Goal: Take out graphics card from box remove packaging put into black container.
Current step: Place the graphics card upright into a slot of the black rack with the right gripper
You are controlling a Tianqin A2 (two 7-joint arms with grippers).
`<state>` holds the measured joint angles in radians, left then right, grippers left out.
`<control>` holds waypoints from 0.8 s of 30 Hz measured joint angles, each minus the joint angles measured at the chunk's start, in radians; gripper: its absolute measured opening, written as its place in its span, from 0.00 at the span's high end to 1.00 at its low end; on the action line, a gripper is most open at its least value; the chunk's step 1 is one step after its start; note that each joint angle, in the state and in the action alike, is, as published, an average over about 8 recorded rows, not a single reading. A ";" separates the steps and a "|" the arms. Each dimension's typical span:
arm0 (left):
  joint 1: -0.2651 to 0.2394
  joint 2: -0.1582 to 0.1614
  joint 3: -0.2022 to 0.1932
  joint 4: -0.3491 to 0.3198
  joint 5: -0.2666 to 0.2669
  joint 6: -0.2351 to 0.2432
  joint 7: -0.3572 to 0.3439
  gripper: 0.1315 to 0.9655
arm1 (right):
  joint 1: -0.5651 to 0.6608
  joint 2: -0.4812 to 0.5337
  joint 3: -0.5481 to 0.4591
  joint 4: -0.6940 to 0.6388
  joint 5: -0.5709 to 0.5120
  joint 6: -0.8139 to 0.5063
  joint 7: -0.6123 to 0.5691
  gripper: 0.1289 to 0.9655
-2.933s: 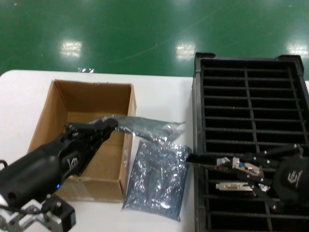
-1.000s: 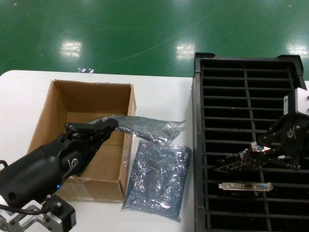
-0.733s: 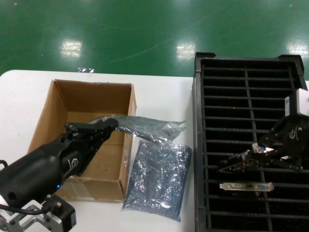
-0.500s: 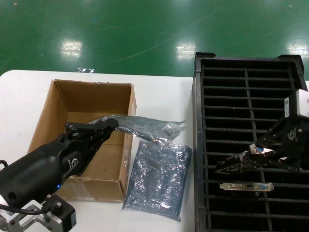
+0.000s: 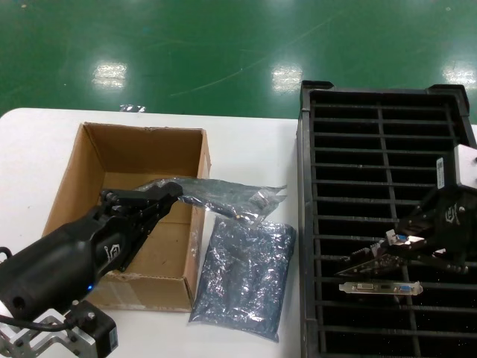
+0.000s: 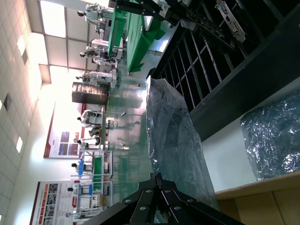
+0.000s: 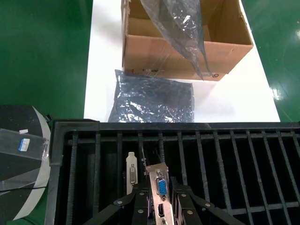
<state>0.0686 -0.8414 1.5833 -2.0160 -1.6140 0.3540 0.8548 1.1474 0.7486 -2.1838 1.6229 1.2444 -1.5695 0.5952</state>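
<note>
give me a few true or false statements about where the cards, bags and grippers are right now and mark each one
1. The right gripper holds a graphics card with a silver bracket and blue port over the slotted black plastic container. True.
2. The black container holds no cards yet. False: a second bracketed card already sits in a near slot.
3. The left gripper pinches a shiny translucent anti-static bag. True.
4. The other crinkly grey-blue bag lies inside the brown cardboard box. False: it lies flat on the white table, between box and container.
5. The box sits to the container's right. False: it is to its left.
</note>
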 joint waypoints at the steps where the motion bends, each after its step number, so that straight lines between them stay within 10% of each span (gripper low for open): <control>1: 0.000 0.000 0.000 0.000 0.000 0.000 0.000 0.99 | 0.001 0.001 -0.003 0.000 0.000 0.000 0.001 0.91; 24: 0.000 0.000 0.000 0.000 0.000 0.000 0.000 0.99 | 0.017 -0.033 -0.064 -0.033 -0.054 0.000 -0.044 0.91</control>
<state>0.0686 -0.8414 1.5833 -2.0160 -1.6140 0.3540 0.8548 1.1643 0.7153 -2.2483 1.5900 1.1899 -1.5694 0.5509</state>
